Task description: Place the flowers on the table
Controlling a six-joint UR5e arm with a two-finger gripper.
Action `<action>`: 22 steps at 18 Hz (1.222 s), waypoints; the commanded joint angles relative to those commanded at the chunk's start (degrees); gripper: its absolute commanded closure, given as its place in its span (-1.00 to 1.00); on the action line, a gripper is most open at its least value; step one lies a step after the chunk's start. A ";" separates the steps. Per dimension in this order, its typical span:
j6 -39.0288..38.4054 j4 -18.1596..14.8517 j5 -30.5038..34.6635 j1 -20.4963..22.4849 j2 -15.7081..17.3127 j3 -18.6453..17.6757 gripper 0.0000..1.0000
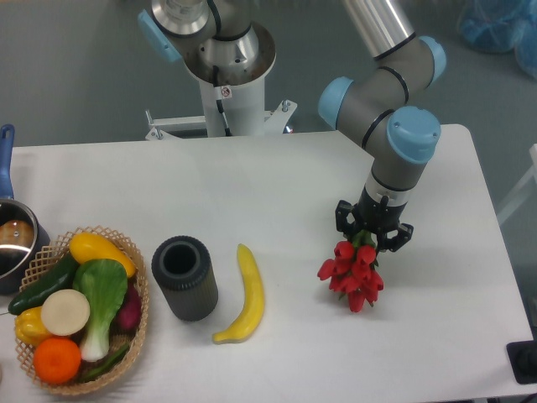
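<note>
The flowers [352, 273], a bunch of red tulips, hang with their heads pointing down and toward the camera, right of the table's middle. My gripper [372, 235] is directly above them and is shut on the stems; only a bit of green shows between the fingers. The heads are close over or touching the white table [294, 176]; I cannot tell which. The stems and leaves are mostly hidden by the gripper.
A yellow banana [243, 295] lies left of the flowers. A dark grey cylindrical vase [185, 277] stands beside it. A wicker basket [138, 285] of vegetables and fruit sits at the front left, with a pot [13, 239] behind it. The robot base [226, 75] stands at the table's back.
</note>
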 joint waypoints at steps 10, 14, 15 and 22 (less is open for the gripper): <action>0.27 -0.17 0.09 2.63 3.60 0.70 -1.00; 2.53 -0.35 0.09 4.04 3.87 3.60 -1.00; 5.42 -0.35 0.09 4.30 3.52 4.13 -1.00; 27.49 -5.09 1.49 8.08 3.87 3.96 -1.00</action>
